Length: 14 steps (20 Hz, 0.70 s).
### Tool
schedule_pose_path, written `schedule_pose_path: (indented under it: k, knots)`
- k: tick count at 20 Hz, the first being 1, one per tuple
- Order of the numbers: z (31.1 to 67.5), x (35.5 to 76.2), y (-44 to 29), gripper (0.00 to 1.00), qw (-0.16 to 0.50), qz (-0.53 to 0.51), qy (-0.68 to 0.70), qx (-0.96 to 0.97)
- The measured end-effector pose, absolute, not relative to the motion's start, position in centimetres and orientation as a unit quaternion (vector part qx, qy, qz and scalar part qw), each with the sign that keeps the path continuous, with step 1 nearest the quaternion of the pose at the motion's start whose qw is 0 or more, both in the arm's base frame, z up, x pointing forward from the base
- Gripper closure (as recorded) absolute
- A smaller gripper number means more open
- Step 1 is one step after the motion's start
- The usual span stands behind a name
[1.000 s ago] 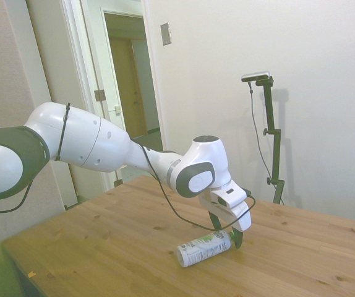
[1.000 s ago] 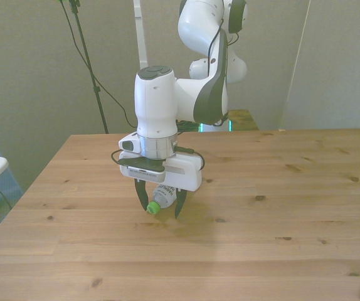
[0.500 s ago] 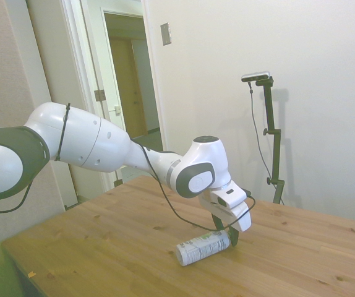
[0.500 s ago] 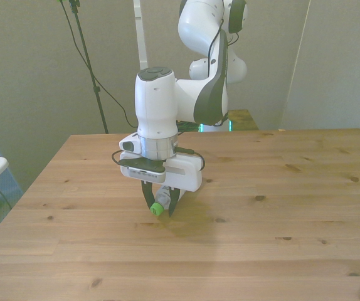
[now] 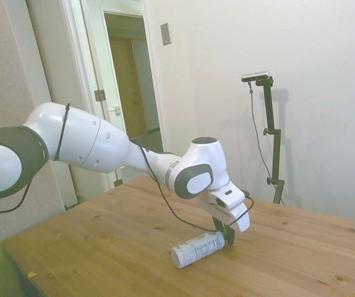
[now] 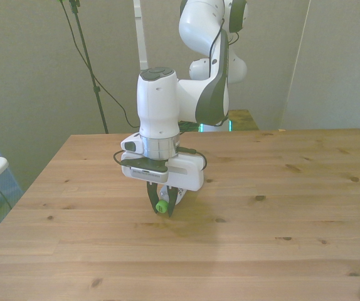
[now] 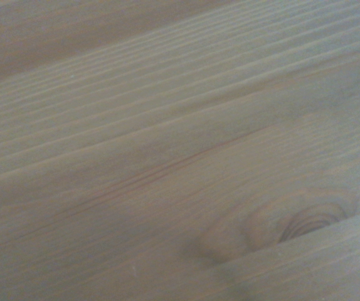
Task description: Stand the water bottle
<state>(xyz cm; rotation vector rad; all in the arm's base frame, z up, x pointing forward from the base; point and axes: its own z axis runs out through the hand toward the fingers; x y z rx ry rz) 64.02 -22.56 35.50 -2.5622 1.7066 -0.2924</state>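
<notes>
Your one water bottle (image 5: 195,249) lay on its side on the wooden surface (image 6: 280,213), green cap (image 6: 161,206) pinched between the jaws of your single gripper (image 6: 162,207), which were clamped narrow around the neck.

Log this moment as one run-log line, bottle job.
task: stand bottle | gripper: shut on water bottle at its green-capped neck | bottle: lying on table | upright: not yet
</notes>
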Motion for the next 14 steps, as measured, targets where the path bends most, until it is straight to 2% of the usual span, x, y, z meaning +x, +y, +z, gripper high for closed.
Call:
schedule_pose_path:
  k: [14]
  knots:
    - [43.8, 63.2, -16.7, 1.00, 0.045, -0.197, 0.521, -0.829]
